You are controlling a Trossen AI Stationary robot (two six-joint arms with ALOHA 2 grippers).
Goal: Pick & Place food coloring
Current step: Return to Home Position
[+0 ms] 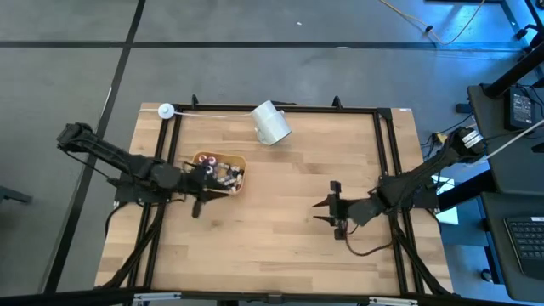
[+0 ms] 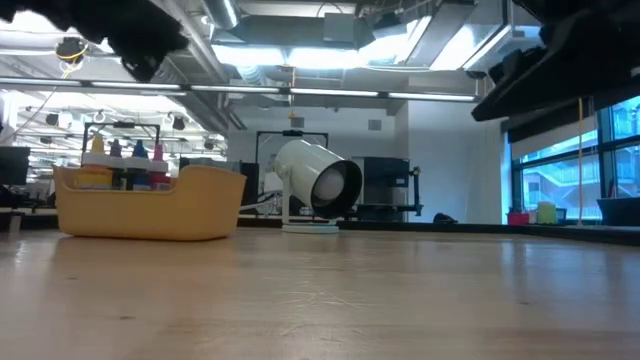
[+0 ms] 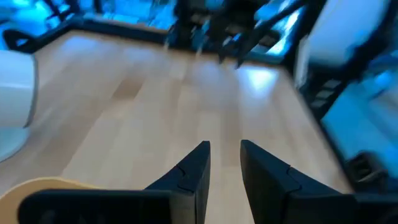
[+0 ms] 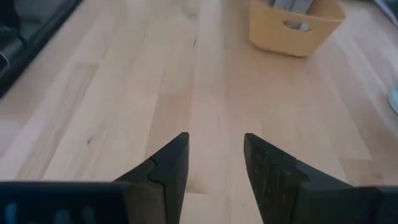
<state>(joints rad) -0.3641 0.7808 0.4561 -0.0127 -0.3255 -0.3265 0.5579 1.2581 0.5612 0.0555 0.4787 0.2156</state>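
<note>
Food coloring bottles (image 1: pixel 223 175) sit crowded together inside the yellow bin (image 1: pixel 239 161) on the left half of the desk (image 1: pixel 280 246). From the low view their coloured caps (image 2: pixel 128 152) poke up above the bin's rim, some red, some blue, 1 orange; an exact count cannot be made out. No bottle lies loose on the wood.

Beyond the bin, near the desk's far edge, a white lamp stands on its base, its open head turned toward the low camera. A small white round object (image 1: pixel 166 110) sits at the far left corner, with a thin white cord running from it along the far edge. Black frame rails border the desk on both sides. The broad stretch of wood between the bin and the right arm carries nothing.

The left pincer (image 3: pixel 225 149) hangs at the bin, whose yellow rim shows just below it in the left wrist view. Its 2 fingers stand a narrow gap apart, released, gripping nothing and touching nothing.

The right pincer (image 1: pixel 328 204) hovers over bare wood on the right half of the desk, well apart from the bin and facing it. Its fingers (image 4: pixel 168 168) are spread wider than the left ones, released and empty, clear of the desk surface.
</note>
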